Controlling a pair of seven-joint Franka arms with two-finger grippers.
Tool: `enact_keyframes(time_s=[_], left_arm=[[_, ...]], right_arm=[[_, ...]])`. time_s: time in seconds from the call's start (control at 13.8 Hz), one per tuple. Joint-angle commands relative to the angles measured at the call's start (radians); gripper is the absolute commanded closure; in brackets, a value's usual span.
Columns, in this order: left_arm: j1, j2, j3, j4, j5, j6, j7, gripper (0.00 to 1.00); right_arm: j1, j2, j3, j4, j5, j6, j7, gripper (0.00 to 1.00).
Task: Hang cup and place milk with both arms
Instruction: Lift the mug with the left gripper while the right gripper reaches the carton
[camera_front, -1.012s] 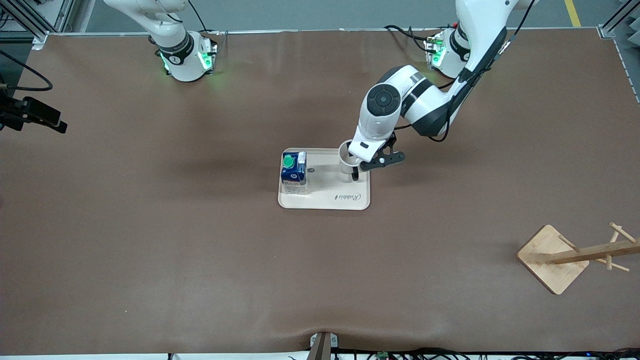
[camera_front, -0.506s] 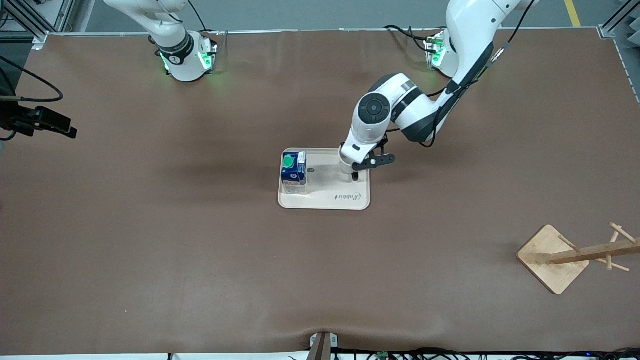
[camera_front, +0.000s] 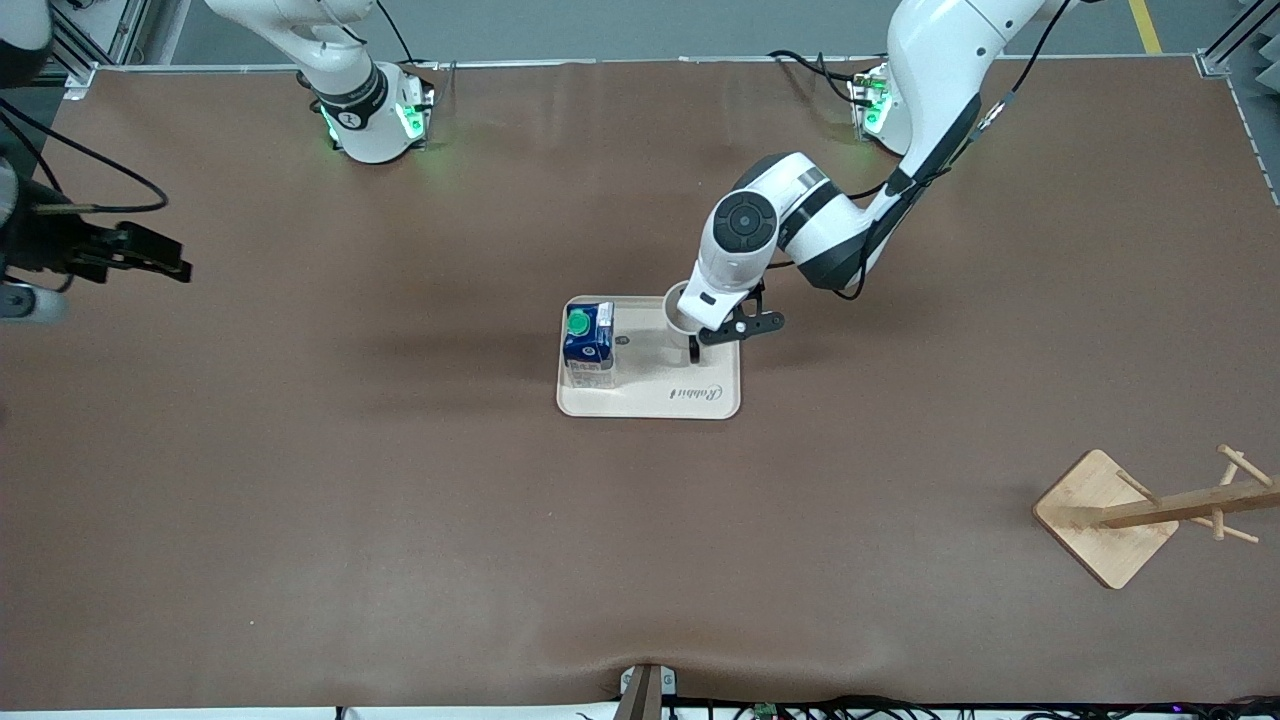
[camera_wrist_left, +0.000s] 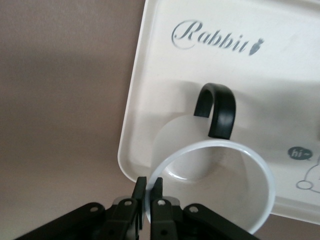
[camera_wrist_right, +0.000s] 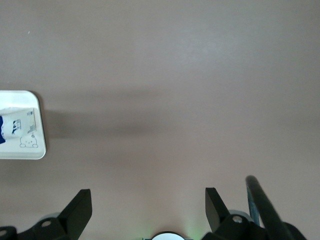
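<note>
The white cup (camera_front: 678, 303) with its black handle (camera_wrist_left: 218, 109) is at the end of the cream tray (camera_front: 650, 400) toward the left arm. My left gripper (camera_front: 695, 328) is shut on the cup's rim (camera_wrist_left: 215, 150), one finger inside and one outside, as the left wrist view (camera_wrist_left: 148, 189) shows. I cannot tell whether the cup touches the tray. The dark-blue milk carton (camera_front: 588, 340) with a green cap stands upright on the tray's other end. My right gripper (camera_front: 168, 266) is open and empty over the bare table, well off the tray; in its wrist view (camera_wrist_right: 147, 205) the carton (camera_wrist_right: 14, 127) shows small.
A wooden cup rack (camera_front: 1150, 510) with pegs stands toward the left arm's end of the table, nearer the front camera than the tray. Brown table all round the tray. Both arm bases glow green along the table's farthest edge.
My left gripper came down onto the cup and shut on its rim; the cup shifted slightly. My right gripper moved in from the table's end toward the tray.
</note>
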Motion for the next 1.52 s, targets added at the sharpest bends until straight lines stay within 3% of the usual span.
enact_keyframes(time_s=[0.0, 0.36, 0.72, 1.08, 1.45], left_arm=[[0.014, -0.008, 0.003, 0.035, 0.035, -0.009, -0.008, 1.00], [0.097, -0.122, 0.001, 0.113, 0.078, -0.107, 0.075, 1.00], [0.247, -0.170, -0.004, 0.271, 0.059, -0.294, 0.266, 1.00], [0.417, -0.170, -0.005, 0.426, 0.058, -0.453, 0.536, 1.00], [0.585, -0.229, -0.004, 0.439, 0.059, -0.553, 0.910, 1.00]], right_arm=[[0.014, 0.019, -0.003, 0.017, 0.009, -0.007, 0.003, 0.00], [0.068, 0.128, -0.005, 0.020, -0.006, -0.002, -0.001, 0.00], [0.144, 0.140, -0.002, 0.010, 0.064, 0.040, 0.153, 0.00], [0.267, 0.181, -0.002, 0.005, 0.106, 0.097, 0.302, 0.00], [0.397, 0.234, -0.002, 0.000, 0.152, 0.189, 0.517, 0.00]])
